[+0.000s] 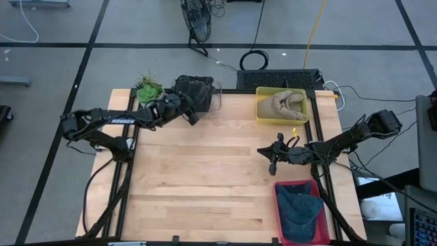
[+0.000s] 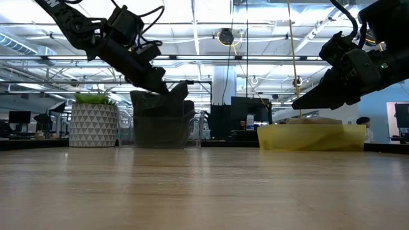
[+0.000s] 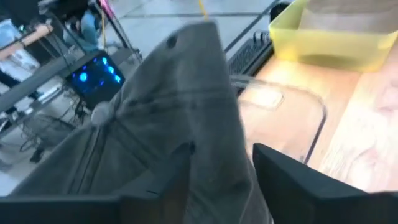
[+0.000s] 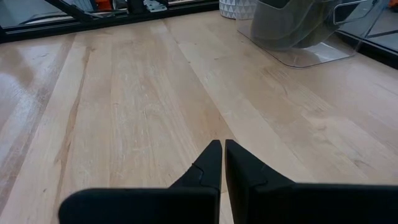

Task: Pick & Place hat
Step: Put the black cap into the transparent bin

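A dark grey hat [image 1: 196, 91] sits in a clear bin [image 1: 218, 102] at the table's far left, its crown rising above the bin's rim [image 2: 160, 105]. My left gripper [image 1: 194, 116] reaches into the bin from the left, slanting down, and is open. In the left wrist view [image 3: 217, 186] the hat's cloth [image 3: 168, 112] lies between its two fingers. My right gripper [image 1: 272, 166] hangs shut above the bare wood [image 4: 222, 149] at the table's right, holding nothing. My left gripper has a fold of the grey hat's cloth [image 3: 214, 162] lying in the gap between its spread fingers [image 3: 292, 180]. The fingers slant down from the table's left. Whether they touch the cloth, I cannot tell. The hat rests in the clear bin.
A yellow bin [image 1: 261, 113] with a beige hat [image 1: 283, 102] stands at the far right. A red bin [image 1: 279, 205] with a blue hat [image 1: 300, 213] stands at the near right. A potted plant [image 1: 148, 89] stands left of the clear bin. The table's middle is bare wood.
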Controlling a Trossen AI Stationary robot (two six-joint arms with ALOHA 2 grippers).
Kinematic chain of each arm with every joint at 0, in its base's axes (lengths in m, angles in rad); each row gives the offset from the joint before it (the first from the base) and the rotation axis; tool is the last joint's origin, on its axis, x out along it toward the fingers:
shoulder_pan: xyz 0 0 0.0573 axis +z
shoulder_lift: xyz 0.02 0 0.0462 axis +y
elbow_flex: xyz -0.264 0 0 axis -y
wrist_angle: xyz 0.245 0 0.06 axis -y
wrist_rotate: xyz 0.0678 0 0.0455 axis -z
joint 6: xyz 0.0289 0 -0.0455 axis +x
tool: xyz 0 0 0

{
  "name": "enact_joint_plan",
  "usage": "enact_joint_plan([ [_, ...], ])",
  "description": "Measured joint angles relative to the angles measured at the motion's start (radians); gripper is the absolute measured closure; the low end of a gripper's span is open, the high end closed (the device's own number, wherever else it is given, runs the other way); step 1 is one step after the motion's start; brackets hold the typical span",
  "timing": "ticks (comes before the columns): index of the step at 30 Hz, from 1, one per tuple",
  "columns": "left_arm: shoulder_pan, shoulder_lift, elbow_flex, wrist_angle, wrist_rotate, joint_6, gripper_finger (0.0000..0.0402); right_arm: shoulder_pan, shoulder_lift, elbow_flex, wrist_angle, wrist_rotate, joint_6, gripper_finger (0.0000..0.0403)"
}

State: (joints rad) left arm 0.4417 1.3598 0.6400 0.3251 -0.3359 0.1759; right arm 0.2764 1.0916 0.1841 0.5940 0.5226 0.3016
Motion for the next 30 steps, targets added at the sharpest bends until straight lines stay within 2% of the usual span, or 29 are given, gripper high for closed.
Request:
enact_joint_plan([
  [7,0.004,0.073,0.003,0.087,0.014,0.015,0.0178,0.0,0.0,0.0,0.0,0.001,-0.001,0.0403],
  [10,0.004,0.1,0.0,0.095,0.024,0.032,0.0177,0.0,0.0,0.0,-0.001,0.001,-0.001,0.0403],
  [17,0.004,0.121,0.001,0.095,0.151,0.039,0.0176,0.0,0.0,0.0,-0.003,0.001,-0.002,0.0403],
  [23,0.004,0.121,0.001,0.094,0.195,0.04,0.0176,0.0,0.0,0.0,-0.008,0.001,-0.001,0.0403],
  [25,0.004,0.121,0.001,0.092,0.184,0.051,0.0176,0.0,0.0,0.0,-0.009,0.001,0.0,0.0403],
  [30,0.014,0.121,0.001,0.083,0.05,0.049,0.0176,0.0,0.0,0.0,-0.009,0.0,0.0,0.0403],
])
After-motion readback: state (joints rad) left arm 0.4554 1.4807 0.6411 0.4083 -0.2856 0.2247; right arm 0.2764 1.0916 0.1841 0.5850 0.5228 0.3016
